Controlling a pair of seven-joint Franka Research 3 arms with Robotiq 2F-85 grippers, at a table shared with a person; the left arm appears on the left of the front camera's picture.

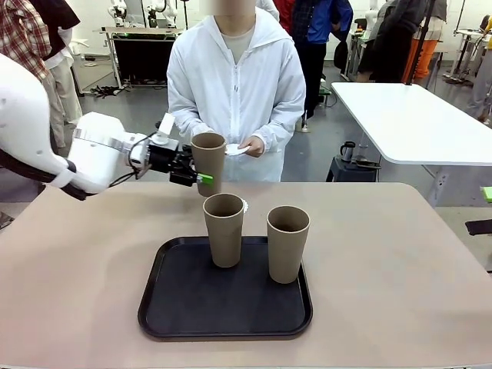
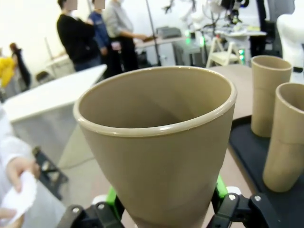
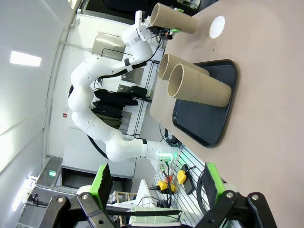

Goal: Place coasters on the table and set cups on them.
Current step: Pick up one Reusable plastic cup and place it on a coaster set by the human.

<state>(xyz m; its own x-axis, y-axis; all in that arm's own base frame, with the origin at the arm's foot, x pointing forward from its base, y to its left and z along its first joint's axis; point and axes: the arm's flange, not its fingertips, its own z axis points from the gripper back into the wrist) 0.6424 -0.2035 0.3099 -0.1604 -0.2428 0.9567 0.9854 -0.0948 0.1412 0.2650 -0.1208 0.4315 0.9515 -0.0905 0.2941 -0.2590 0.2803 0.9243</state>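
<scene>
My left gripper (image 1: 201,178) is shut on a tan cup (image 1: 207,161), held upright in the air above the far side of the beige table (image 1: 92,254); in the left wrist view that cup (image 2: 161,142) sits between the green pads (image 2: 112,197). Two more cups (image 1: 224,229) (image 1: 287,243) stand on the black tray (image 1: 192,307). One white coaster (image 3: 217,27) lies on the table beyond the tray, half hidden behind a cup in the front view (image 1: 245,205). The person holds more coasters (image 1: 237,150) in both hands. My right gripper (image 3: 156,190) is open and holds nothing, off to the side of the table.
The person stands at the far edge, hands close to the held cup. A white table (image 1: 415,123) lies at the back right. Bare tabletop surrounds the tray on both sides.
</scene>
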